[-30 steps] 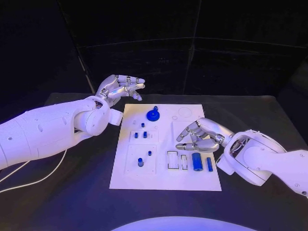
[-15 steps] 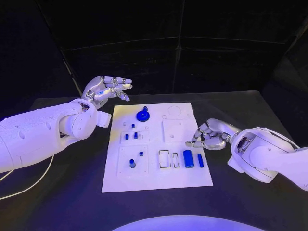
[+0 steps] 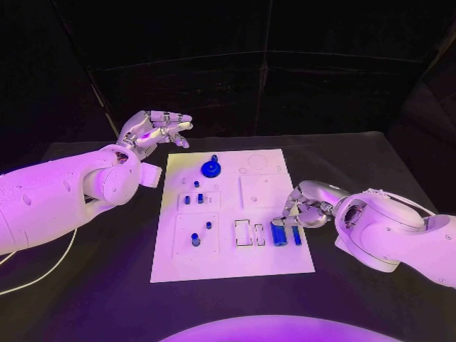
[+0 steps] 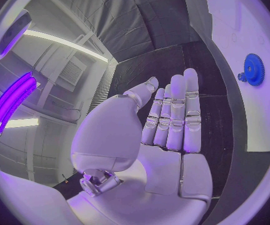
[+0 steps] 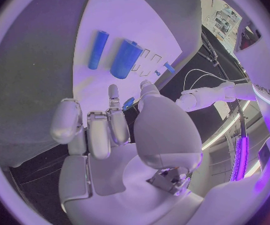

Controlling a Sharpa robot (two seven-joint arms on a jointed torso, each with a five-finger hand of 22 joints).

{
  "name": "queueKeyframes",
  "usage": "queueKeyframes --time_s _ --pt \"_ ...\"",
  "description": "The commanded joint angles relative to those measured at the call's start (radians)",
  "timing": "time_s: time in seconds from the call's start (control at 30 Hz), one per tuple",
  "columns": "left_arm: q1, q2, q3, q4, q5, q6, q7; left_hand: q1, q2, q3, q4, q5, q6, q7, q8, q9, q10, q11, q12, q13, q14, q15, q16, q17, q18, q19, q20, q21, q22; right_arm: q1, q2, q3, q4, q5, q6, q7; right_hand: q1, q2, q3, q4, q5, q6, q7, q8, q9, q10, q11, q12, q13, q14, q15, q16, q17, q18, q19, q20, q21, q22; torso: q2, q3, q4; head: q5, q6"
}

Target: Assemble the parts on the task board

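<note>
Head view: small parts (image 3: 195,200) seated on the task board (image 3: 233,260); thick cylinder (image 3: 278,234) lies loose; right robot hand (image 3: 302,211) curled empty above it; left robot hand (image 3: 154,130) loosely spread, empty.

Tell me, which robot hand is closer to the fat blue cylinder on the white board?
The right hand. It hangs right beside the fat blue cylinder, at the board's near right part. The left hand is held up past the board's far left corner, well away from it.

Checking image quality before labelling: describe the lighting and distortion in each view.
Head view: purple light washes the task board, surroundings dark. Left wrist view: fisheye bends the board's edge beside the blue gear. Right wrist view: the left robot hand looks small near the curved rim.
</note>
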Motion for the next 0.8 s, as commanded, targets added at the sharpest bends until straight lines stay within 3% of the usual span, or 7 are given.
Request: queueKeyframes --time_s 0.03,0.3,0.67,0.8 --pt "0.001 -0.001 0.0 0.003 0.001 0.015 0.009 -0.007 0.0 -0.005 -0.002 0.002 -0.001 -0.004 0.003 0.001 -0.004 0.0 0.003 0.001 -0.002 0.003 -0.001 -0.002 0.013 0.0 0.007 -0.003 -0.001 -0.001 0.006 -0.007 -0.001 -0.04 0.038 -0.028 0.004 -0.002 -0.008 0.003 -0.006 -0.008 -0.001 0.006 0.002 0.005 0.003 0.005 0.003 0.069 0.004 0.005 0.061 -0.007 -0.004 0.0 -0.004 0.001 0.0 -0.0001 -0.0015 0.007 -0.001" --pt "0.001 -0.003 0.0 0.005 0.001 0.015 0.008 -0.009 0.0 -0.007 -0.001 0.002 -0.001 -0.004 0.004 0.001 -0.004 0.0 0.004 0.001 -0.002 0.003 -0.001 -0.002 0.013 0.0 0.007 -0.004 -0.002 -0.004 0.018 -0.016 -0.005 -0.046 0.066 -0.041 0.002 0.002 -0.012 0.004 -0.006 -0.005 -0.002 0.012 0.004 0.007 0.002 0.006 0.005 0.07 0.003 0.008 0.068 -0.007 -0.002 0.0 -0.003 0.004 0.0 0.0012 -0.0005 0.006 -0.005" --pt "0.001 -0.004 0.0 0.005 0.001 0.015 0.008 -0.009 0.0 -0.007 -0.001 0.002 -0.001 -0.004 0.004 0.001 -0.004 0.0 0.004 0.001 -0.002 0.003 -0.001 -0.002 0.013 0.0 0.007 -0.004 -0.002 -0.012 0.042 -0.018 -0.014 -0.076 0.101 -0.072 -0.005 0.006 -0.022 0.004 -0.011 -0.004 -0.004 0.019 0.008 0.006 0.001 0.004 0.004 0.071 0.002 0.009 0.071 -0.008 -0.001 -0.001 -0.002 0.006 0.0 0.0019 -0.0026 0.009 -0.011" --pt "0.001 -0.003 0.0 0.005 0.001 0.018 0.006 -0.01 0.0 -0.009 0.001 0.002 -0.001 -0.004 0.004 0.001 -0.005 0.0 0.005 0.001 -0.002 0.003 -0.001 -0.003 0.013 0.0 0.007 -0.005 -0.003 -0.02 0.064 -0.018 -0.026 -0.084 0.117 -0.08 -0.006 0.007 -0.024 0.004 -0.014 -0.004 -0.004 0.02 0.008 0.004 0.001 0.002 0.002 0.07 0.002 0.009 0.069 -0.008 -0.002 -0.001 -0.002 0.005 0.001 0.0017 -0.0007 0.006 -0.011"
